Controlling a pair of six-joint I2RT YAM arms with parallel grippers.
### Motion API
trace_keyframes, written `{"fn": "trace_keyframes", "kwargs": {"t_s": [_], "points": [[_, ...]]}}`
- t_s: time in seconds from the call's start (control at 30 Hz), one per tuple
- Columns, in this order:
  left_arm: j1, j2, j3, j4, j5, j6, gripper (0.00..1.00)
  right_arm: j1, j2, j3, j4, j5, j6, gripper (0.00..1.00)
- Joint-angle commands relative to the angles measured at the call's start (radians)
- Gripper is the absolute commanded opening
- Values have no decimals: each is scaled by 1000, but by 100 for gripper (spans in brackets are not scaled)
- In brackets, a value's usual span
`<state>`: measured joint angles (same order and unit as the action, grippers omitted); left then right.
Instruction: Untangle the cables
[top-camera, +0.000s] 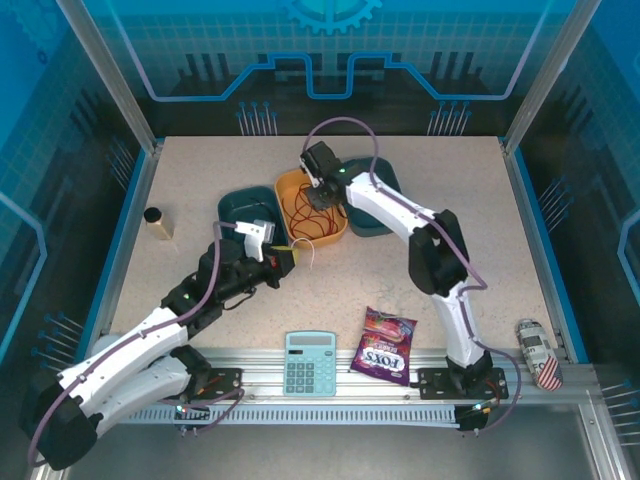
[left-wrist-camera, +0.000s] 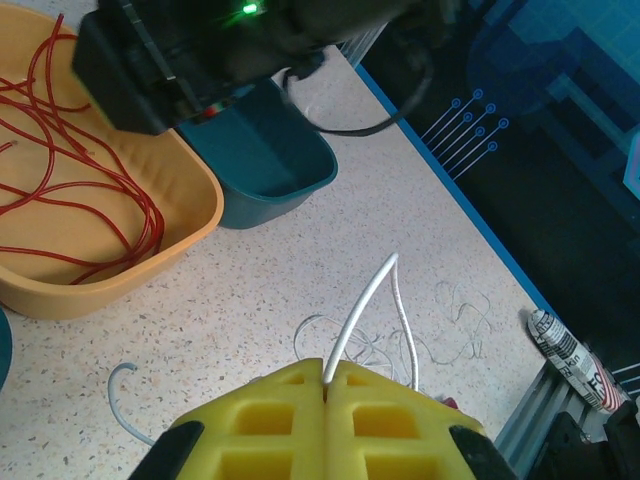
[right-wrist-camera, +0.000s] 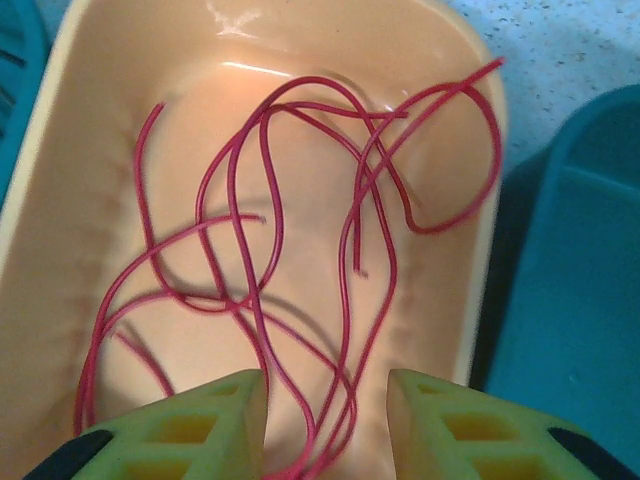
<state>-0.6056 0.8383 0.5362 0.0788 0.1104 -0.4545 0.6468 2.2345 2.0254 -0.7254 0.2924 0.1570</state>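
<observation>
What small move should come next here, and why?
Probably the left gripper should lift and carry the white cable toward a teal bin. Its jaws are shut on that cable, which hangs in a short arc in the air, while the red cable already lies in the orange bin under the open right gripper.
</observation>
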Motion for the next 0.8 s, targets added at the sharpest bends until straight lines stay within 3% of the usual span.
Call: {"fn": "trace_keyframes", "kwargs": {"t_s": [0.0, 0.13, 0.33, 0.77], "points": [[7, -30, -2, -5, 5, -26, 0, 11, 79, 114, -72, 34, 20, 39], [8, -45, -8, -18, -4, -24, 0, 10, 154, 177, -99, 24, 15, 39], [9, -50, 2, -21, -9, -12, 0, -3, 172, 182, -102, -108, 24, 41], [9, -50, 11, -20, -7, -13, 0, -32, 231, 183, -109, -180, 51, 43]]}}
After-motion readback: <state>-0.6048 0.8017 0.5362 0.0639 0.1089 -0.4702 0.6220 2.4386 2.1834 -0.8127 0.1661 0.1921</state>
